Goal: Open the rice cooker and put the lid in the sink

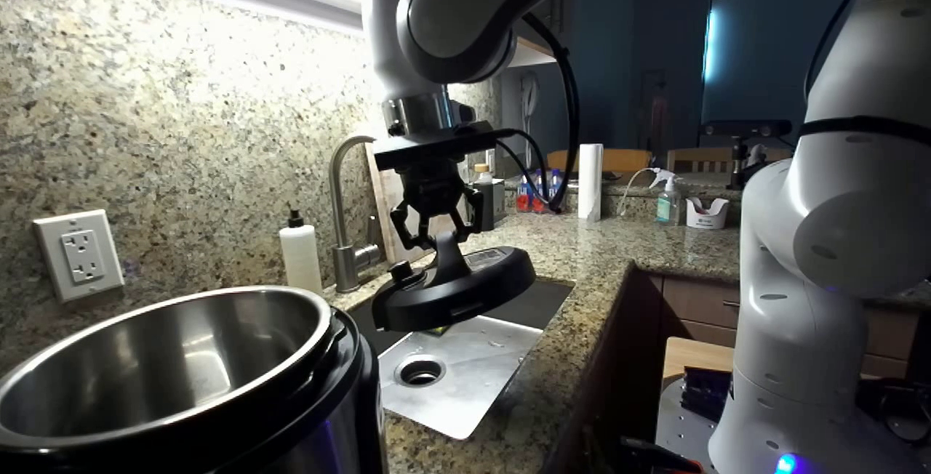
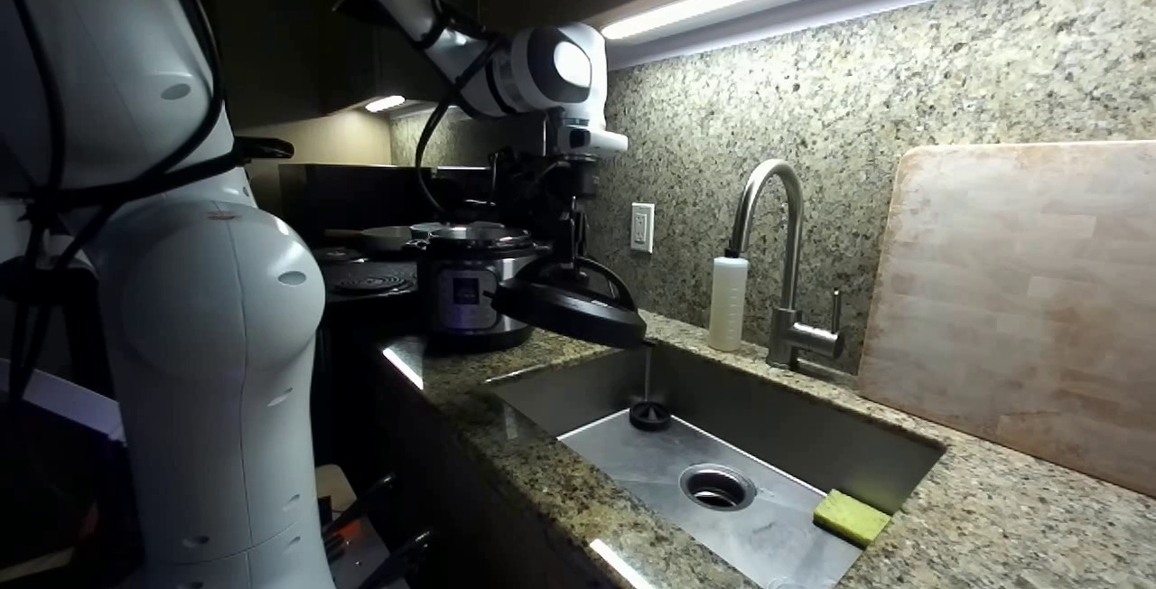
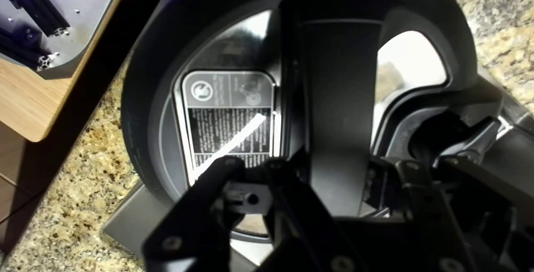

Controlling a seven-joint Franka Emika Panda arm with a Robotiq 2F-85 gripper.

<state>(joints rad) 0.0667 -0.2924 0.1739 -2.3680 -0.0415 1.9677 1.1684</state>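
"Lid (image 1: 465,292) first: where is it hanging?"

"In mid-air above the stainless steel sink (image 2: 632,467), apart from its floor. In both exterior views it is tilting, one edge sitting lower than the opposite one."

"And the Robotiq gripper (image 1: 441,235), is it spreading or pinching?"

"Pinching. In the wrist view its fingers (image 3: 292,197) are flanking the lid's broad black handle (image 3: 342,109), one pressing at each side."

"What is showing on top of the lid?"

"A printed label (image 3: 225,113). A streak of glare is crossing it, and the small lettering is blurring."

"So the rice cooker (image 2: 474,291) is standing uncovered?"

"Yes. It is standing on the granite countertop (image 2: 1039,517), just beside one end of the sink. In an exterior view its steel inner pot (image 1: 167,358) is gleaming within the black housing."

"What is lying in the sink?"

"A yellow-green sponge (image 2: 851,518) is lying near the end away from the cooker. A small black round piece (image 2: 649,416), too dark to name, is sitting toward the cooker's end. The drain (image 2: 718,487) is opening between them."

"And behind it?"

"A gooseneck faucet (image 2: 794,250) is curving up beside a white pump bottle (image 2: 728,304). Next to the faucet a large cutting board (image 2: 1016,300) is leaning against the backsplash (image 2: 840,110)."

"Farther along?"

"In an exterior view a white paper towel roll (image 1: 590,179) is standing between some water bottles (image 1: 538,194) and a spray bottle (image 1: 666,205)."
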